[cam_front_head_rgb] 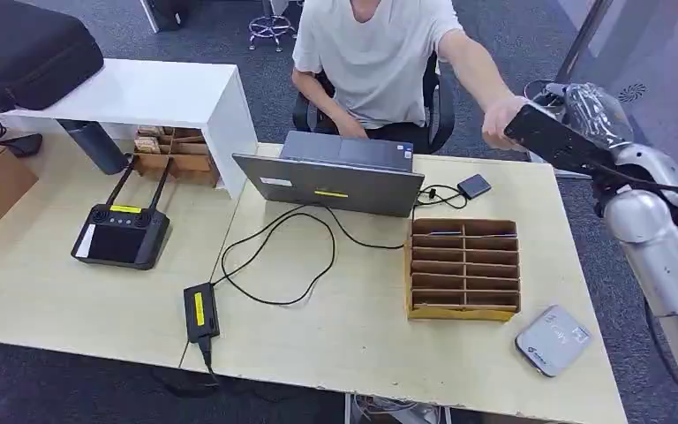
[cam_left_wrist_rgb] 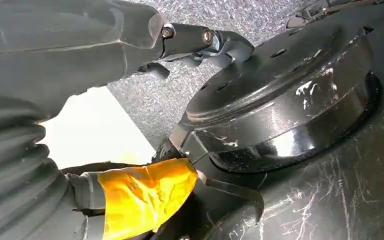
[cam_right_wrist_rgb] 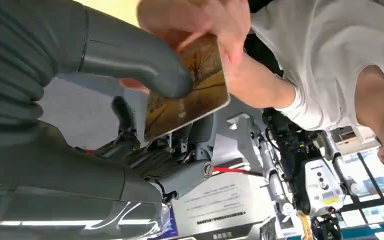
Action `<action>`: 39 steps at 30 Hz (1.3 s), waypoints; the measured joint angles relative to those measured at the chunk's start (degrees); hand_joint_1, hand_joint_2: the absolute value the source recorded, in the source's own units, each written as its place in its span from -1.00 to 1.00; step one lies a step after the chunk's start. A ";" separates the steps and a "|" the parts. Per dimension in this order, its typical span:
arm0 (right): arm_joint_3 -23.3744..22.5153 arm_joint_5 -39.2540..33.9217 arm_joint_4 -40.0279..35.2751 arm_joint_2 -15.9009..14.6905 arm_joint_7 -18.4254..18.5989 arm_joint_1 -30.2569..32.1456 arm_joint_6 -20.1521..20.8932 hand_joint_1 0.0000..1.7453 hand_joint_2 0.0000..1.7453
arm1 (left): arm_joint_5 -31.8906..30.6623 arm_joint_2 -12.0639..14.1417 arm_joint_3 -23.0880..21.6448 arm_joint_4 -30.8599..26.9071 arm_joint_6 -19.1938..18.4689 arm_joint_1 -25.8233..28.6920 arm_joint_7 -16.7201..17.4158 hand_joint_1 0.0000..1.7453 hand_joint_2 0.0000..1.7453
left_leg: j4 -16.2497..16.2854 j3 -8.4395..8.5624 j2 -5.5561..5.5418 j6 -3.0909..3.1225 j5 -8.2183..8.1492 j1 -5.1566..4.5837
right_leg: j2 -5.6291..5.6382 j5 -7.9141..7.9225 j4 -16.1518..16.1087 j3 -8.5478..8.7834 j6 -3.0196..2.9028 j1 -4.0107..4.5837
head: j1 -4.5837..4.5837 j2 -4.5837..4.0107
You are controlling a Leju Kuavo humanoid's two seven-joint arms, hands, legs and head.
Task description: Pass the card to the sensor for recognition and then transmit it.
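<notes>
**Card held between the robot's right hand and a person's hand**

Nearest the head camera, the grey rounded sensor box [cam_front_head_rgb: 553, 340] lies flat at the near right corner of the pale wooden table [cam_front_head_rgb: 35, 291]; just behind it, toward the middle of the right side, stands the brown cardboard slotted tray [cam_front_head_rgb: 463, 268]; the grey open laptop [cam_front_head_rgb: 335, 175] sits at the far edge, with a black cable running from it to the black power brick [cam_front_head_rgb: 201, 311] at the near edge; a black remote controller with two antennas [cam_front_head_rgb: 122, 234] rests on the left part of the table; a small black device [cam_front_head_rgb: 474, 185] lies near the far right edge. The right hand [cam_front_head_rgb: 554, 134] is raised beyond the far right corner, off the table; in the right wrist view its thick grey thumb [cam_right_wrist_rgb: 145, 65] presses on the brown picture-printed card [cam_right_wrist_rgb: 190, 95], so the hand grips the card, while the person's hand [cam_right_wrist_rgb: 200, 25] pinches the same card's other end. The left hand [cam_left_wrist_rgb: 80, 55] hangs over grey floor, holding nothing; whether its fingers are spread or curled cannot be told.
</notes>
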 joint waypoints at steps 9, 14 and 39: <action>-0.57 -1.59 0.04 0.00 0.39 0.16 0.35 1.00 1.00 | -1.91 -0.35 0.63 0.24 3.35 0.58 -2.36 -1.00 1.00 | 0.03 0.01 0.03 0.00 0.00 0.00 | 0.03 0.00 -0.01 -0.09 0.00 0.00 | 0.00 0.00; -2.69 -1.97 -3.24 -0.74 2.89 2.97 0.96 1.00 1.00 | -11.87 -0.33 3.20 -3.17 15.95 -0.53 -3.19 -1.00 1.00 | 0.09 -0.07 0.00 0.00 0.00 0.05 | 0.00 0.06 0.01 -0.13 -0.05 0.03 | 0.00 0.02; -2.95 7.91 -6.71 -13.03 2.71 3.90 4.53 1.00 1.00 | -10.88 -2.25 23.21 -3.67 5.90 5.60 -0.90 -1.00 1.00 | 0.12 -0.21 0.08 0.00 0.01 0.04 | 0.06 0.16 -0.03 -0.24 -0.08 0.04 | 0.00 0.00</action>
